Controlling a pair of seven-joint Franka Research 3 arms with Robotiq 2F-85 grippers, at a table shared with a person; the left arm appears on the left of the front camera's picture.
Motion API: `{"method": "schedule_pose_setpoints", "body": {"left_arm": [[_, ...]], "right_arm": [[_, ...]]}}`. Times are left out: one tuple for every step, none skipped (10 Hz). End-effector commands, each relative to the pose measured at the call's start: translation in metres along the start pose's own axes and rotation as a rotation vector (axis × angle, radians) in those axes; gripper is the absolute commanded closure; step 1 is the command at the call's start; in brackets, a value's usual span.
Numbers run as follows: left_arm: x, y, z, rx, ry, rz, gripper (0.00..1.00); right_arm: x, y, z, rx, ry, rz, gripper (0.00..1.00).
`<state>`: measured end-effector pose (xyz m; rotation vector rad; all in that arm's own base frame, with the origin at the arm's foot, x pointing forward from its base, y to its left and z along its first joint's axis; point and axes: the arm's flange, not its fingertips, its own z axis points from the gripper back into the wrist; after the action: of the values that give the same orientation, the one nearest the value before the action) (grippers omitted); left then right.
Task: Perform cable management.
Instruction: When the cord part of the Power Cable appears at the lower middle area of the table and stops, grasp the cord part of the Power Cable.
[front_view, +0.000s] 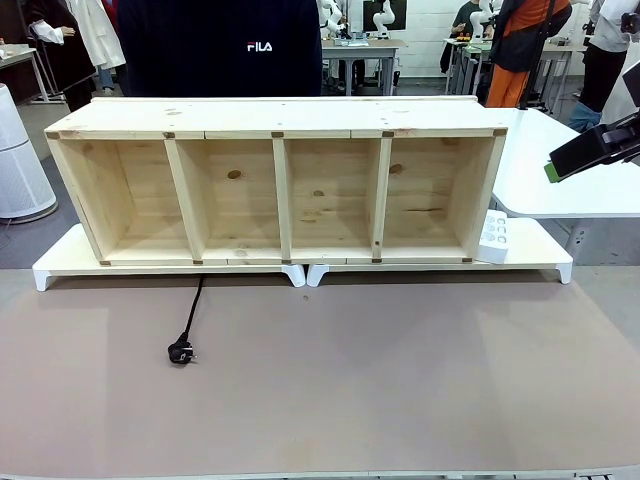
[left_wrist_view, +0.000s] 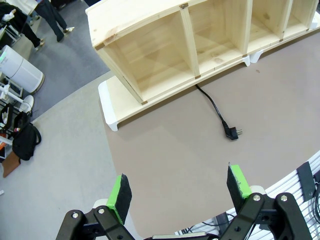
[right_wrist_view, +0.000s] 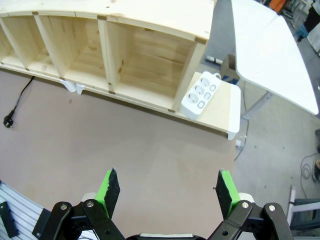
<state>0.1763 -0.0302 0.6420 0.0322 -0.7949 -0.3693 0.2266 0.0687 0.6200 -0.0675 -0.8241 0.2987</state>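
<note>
A thin black cable (front_view: 193, 312) comes out from under the wooden shelf (front_view: 280, 185) and ends in a small black plug (front_view: 181, 352) lying on the brown tabletop, left of centre. The left wrist view shows the cable (left_wrist_view: 212, 103) and plug (left_wrist_view: 232, 132) well ahead of my left gripper (left_wrist_view: 180, 189), which is open and holds nothing. My right gripper (right_wrist_view: 167, 192) is open too, hovering high over the table's right part. The cable (right_wrist_view: 19, 100) lies far to its left. In the front view the right gripper's finger (front_view: 590, 150) shows at the right edge.
A white power strip (front_view: 493, 238) leans at the shelf's right end on the white base board (front_view: 540, 262). A person in a dark top (front_view: 220, 48) stands behind the shelf. A white table (front_view: 560, 165) stands at the right. A white appliance (front_view: 18, 155) stands at far left.
</note>
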Motion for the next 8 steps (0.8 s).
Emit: {"method": "schedule_pose_setpoints", "body": {"left_arm": [[-0.0001,-0.0008,-0.0004,-0.002,0.002,-0.005,0.0],[-0.0001,-0.0008,-0.0004,-0.002,0.002,-0.005,0.0],[-0.0001,-0.0008,-0.0004,-0.002,0.002,-0.005,0.0],[-0.0001,-0.0008,-0.0004,-0.002,0.002,-0.005,0.0],[-0.0001,-0.0008,-0.0004,-0.002,0.002,-0.005,0.0],[-0.0001,-0.0008,-0.0004,-0.002,0.002,-0.005,0.0],[-0.0001,-0.0008,-0.0004,-0.002,0.002,-0.005,0.0],[-0.0001,-0.0008,-0.0004,-0.002,0.002,-0.005,0.0]], "right_arm": [[0.0006,0.0006,0.0003,-0.001,-0.004,0.001,0.0],[0.0006,0.0006,0.0003,-0.001,-0.004,0.001,0.0],[0.0006,0.0006,0.0003,-0.001,-0.004,0.001,0.0],[0.0006,0.0006,0.0003,-0.001,-0.004,0.001,0.0],[0.0006,0.0006,0.0003,-0.001,-0.004,0.001,0.0],[0.0006,0.0006,0.0003,-0.001,-0.004,0.001,0.0],[0.0006,0.0006,0.0003,-0.001,-0.004,0.001,0.0],[0.0006,0.0006,0.0003,-0.001,-0.004,0.001,0.0]]}}
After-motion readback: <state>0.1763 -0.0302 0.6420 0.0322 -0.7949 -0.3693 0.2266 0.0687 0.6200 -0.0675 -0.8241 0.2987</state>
